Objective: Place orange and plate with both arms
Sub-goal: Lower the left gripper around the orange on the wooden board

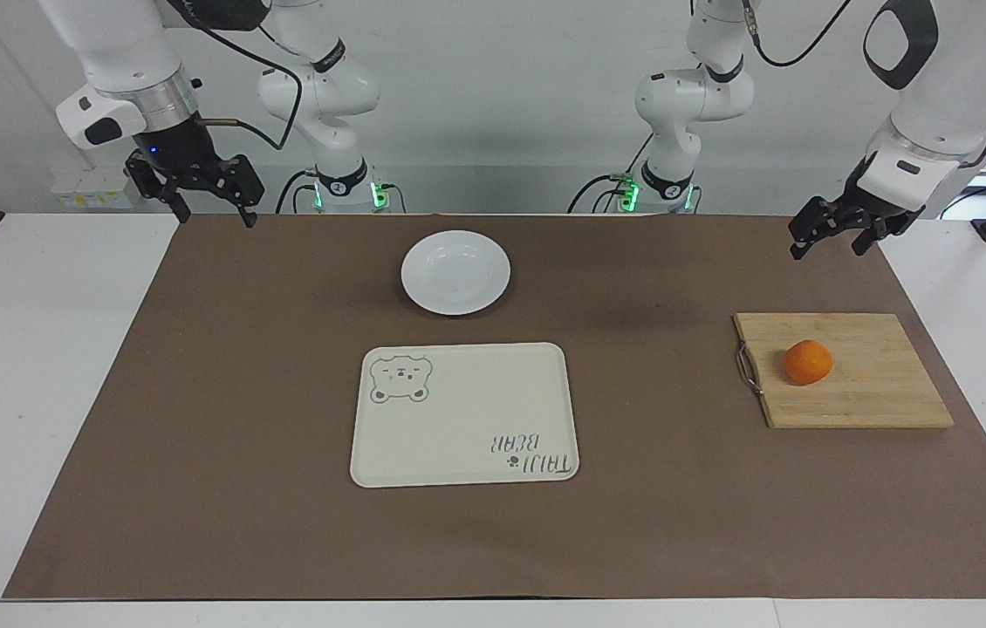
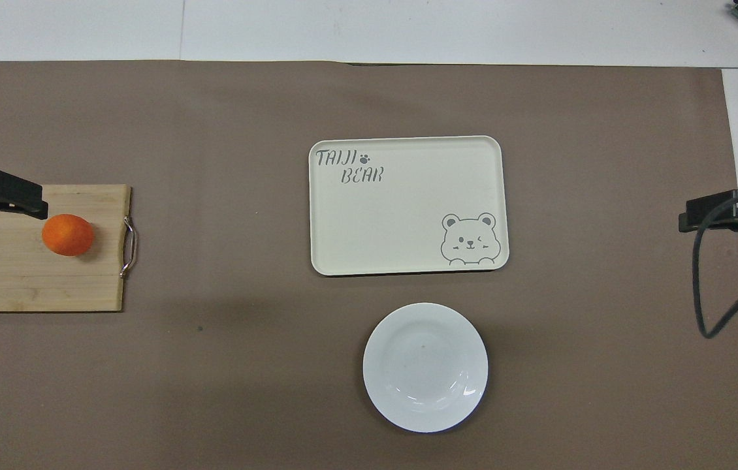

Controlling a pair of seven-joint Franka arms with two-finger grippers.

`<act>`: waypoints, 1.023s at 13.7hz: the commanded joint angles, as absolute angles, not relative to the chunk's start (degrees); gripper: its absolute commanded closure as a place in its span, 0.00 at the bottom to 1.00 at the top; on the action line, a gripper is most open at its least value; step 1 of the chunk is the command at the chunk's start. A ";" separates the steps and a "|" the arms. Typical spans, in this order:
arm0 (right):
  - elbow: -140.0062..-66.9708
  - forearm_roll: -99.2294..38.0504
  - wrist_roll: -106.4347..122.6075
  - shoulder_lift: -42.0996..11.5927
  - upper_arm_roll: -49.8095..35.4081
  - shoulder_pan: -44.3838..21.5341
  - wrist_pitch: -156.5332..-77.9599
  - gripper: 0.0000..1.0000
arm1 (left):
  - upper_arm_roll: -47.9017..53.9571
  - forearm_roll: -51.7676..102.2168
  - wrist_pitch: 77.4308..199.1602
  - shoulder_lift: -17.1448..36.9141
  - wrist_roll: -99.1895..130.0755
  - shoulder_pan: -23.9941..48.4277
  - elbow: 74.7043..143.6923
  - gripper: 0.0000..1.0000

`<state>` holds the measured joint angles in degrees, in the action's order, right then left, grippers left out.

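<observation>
The orange [image 1: 807, 362] lies on a wooden cutting board [image 1: 881, 397] toward the left arm's end of the table; it also shows in the overhead view [image 2: 67, 234]. The white plate [image 1: 455, 272] sits on the brown mat near the robots, mid-table, and shows in the overhead view [image 2: 425, 367] too. My left gripper [image 1: 827, 250] is open and empty, raised in the air above the board's end of the mat, apart from the orange; its tip shows in the overhead view [image 2: 32, 201]. My right gripper [image 1: 215, 218] is open and empty, raised over the mat at the right arm's end [image 2: 692, 220].
A cream rectangular tray [image 1: 464, 412] with a bear drawing lies mid-table, farther from the robots than the plate [image 2: 408, 205]. The cutting board [image 2: 16, 281] has a metal handle on its inner side. A brown mat [image 1: 240, 392] covers most of the table.
</observation>
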<state>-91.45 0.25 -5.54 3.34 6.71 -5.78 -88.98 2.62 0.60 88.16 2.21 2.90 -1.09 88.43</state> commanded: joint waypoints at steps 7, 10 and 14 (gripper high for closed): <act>-90.88 0.79 -5.36 3.16 6.77 -5.71 -88.59 0.00 | 2.29 0.79 89.81 0.88 2.38 -1.05 91.14 0.00; -90.88 0.79 -5.36 3.16 6.77 -5.63 -88.59 0.00 | 2.29 0.70 92.02 0.88 1.24 -2.20 92.99 0.00; -90.79 0.79 -5.36 3.16 6.77 -5.63 -88.59 0.00 | 2.29 0.70 96.85 0.88 -3.15 -4.73 97.11 0.00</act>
<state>-91.45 0.25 -5.54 3.34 6.71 -5.78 -88.98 1.96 0.60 93.91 2.22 -0.36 -2.86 93.59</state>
